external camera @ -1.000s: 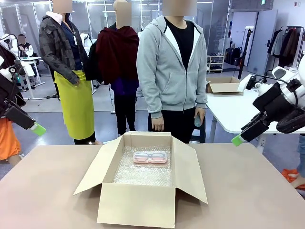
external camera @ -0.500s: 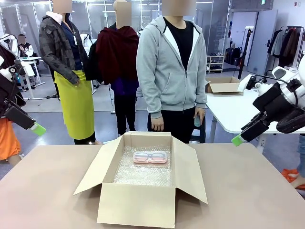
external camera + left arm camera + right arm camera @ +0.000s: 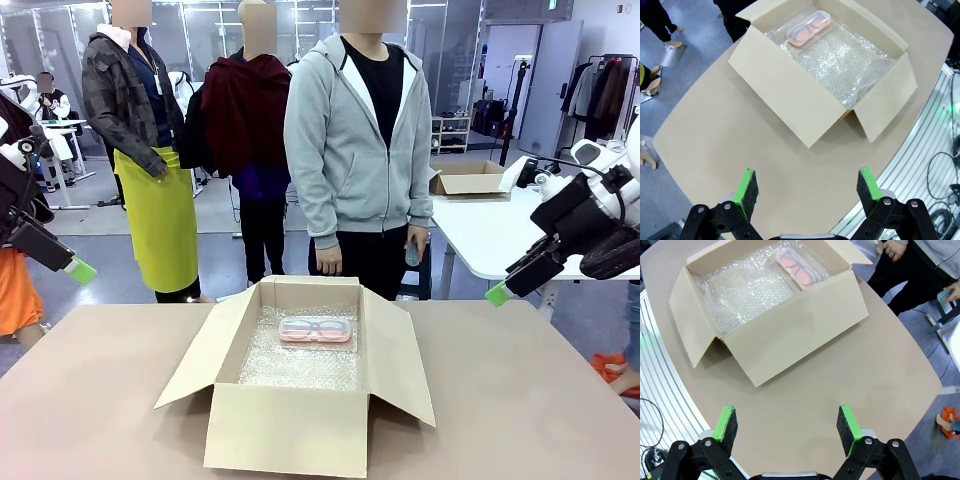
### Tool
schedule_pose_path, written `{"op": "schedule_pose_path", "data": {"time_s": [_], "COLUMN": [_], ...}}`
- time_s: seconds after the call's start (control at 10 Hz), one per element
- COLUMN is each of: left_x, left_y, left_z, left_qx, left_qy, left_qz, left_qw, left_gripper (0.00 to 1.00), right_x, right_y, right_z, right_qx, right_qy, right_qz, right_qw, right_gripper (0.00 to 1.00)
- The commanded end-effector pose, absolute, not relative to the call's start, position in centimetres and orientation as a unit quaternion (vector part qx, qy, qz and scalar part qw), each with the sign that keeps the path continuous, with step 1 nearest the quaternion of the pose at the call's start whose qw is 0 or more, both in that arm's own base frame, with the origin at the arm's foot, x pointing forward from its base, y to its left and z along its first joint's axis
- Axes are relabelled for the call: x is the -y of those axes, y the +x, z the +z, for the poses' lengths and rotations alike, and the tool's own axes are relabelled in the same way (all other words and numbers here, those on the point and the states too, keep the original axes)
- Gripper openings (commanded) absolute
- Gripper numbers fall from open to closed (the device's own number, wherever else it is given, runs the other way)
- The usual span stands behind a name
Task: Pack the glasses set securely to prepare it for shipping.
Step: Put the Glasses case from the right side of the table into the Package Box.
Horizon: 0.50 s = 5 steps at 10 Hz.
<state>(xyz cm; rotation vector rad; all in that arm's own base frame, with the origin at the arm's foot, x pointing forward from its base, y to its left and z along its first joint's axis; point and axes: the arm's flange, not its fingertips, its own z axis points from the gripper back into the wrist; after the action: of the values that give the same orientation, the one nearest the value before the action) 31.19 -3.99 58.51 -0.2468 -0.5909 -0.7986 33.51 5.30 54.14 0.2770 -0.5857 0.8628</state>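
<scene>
Front view: find the pink-based case [image 3: 315,330] inside the open cardboard box [image 3: 290,440], flat on the bubble wrap [image 3: 300,372] lining the floor, close to the far wall and about midway left to right. Lies with its long axis running left-right, parallel to that wall. Clear lid up, spectacles visible through it, pale pink base beneath, corners rounded. Note the near half of the lining bare, by the look of it room enough for a second case alongside.

Look next to the person's hand [image 3: 416,243], hanging at the side beyond the far edge, right of the box. Holds a small mint-coloured object [image 3: 413,257], likely the set's mint-green case, but too small to confirm. Not in the box, so judged about half packed.

Left gripper [image 3: 807,186]: spread wide, nothing between the green pads, held high off the left side of the table, box ahead and below. Right gripper [image 3: 786,422]: likewise wide and empty, raised off the right side. Both well apart from the box, neither clearly nearer the pink-based case. Right arm nearer the hand with the mint-coloured object, so expect any handover to favour that side.
</scene>
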Motion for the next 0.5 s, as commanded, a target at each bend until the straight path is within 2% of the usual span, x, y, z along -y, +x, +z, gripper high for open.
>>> {"op": "schedule_pose_path", "data": {"time_s": [0.0,0.4], "left_x": [3.86,3.86], "left_y": [31.11,31.11], "left_z": [58.58,58.58], "left_qx": [0.285,0.285], "left_qy": [-0.125,-0.125], "left_qz": [-0.384,-0.384], "left_qw": [0.869,0.869], "left_gripper": [1.0,1.0], "right_x": [-5.44,-5.44], "right_y": [33.53,33.53], "right_z": [54.31,54.31], "right_qx": [0.276,0.276], "right_qy": [0.131,0.131], "right_qz": [0.402,0.402], "right_qw": [0.863,0.863], "right_gripper": [1.0,1.0]}}
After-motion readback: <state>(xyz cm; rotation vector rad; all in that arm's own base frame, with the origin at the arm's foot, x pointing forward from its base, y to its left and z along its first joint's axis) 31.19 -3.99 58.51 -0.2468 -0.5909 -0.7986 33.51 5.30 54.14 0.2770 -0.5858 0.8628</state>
